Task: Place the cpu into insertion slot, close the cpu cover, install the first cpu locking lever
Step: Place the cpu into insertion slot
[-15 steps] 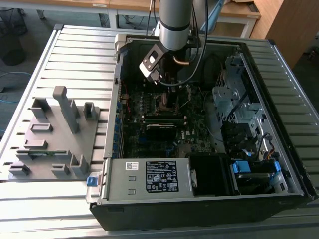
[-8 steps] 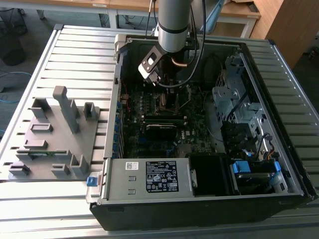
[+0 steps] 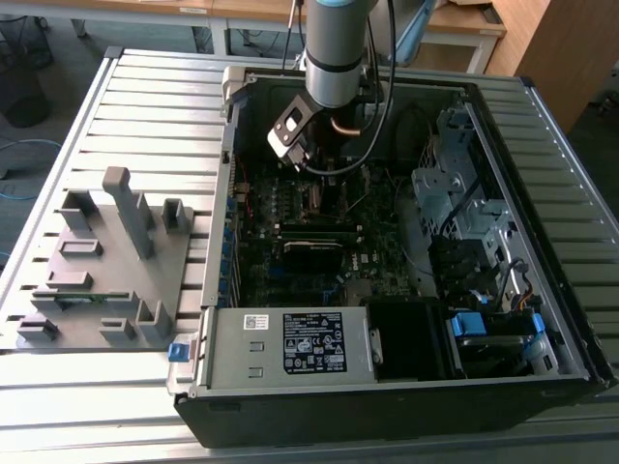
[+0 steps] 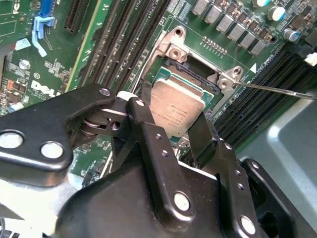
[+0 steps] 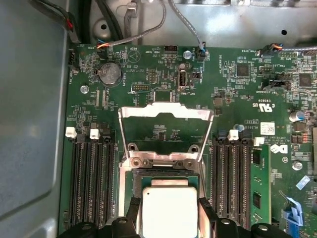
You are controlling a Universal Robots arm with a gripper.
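My gripper [image 4: 172, 111] is shut on the cpu [image 4: 174, 106], a flat square chip with a silver-grey top, one black finger on each of two opposite edges. In the first wrist view the cpu [image 5: 169, 213] sits between the fingers [image 5: 134, 210] right over the insertion slot [image 5: 163, 172], a dark square with a silvery rim. I cannot tell whether it touches the slot. The cpu cover [image 5: 166, 113], a thin silvery frame, stands open on its hinge beyond the slot. A thin metal locking lever [image 4: 277, 90] sticks out beside the slot [image 4: 190, 67]. In the exterior view the gripper [image 3: 324, 188] reaches down into the open computer case [image 3: 542, 242].
Long black memory slots [image 5: 91, 178] run along both sides of the socket. Cables [image 5: 148, 27] hang along the case wall past the board. A grey power supply [image 3: 290, 343] fills the case's near end. A grey fixture plate [image 3: 106, 261] with upright posts lies on the slatted table at the exterior view's left.
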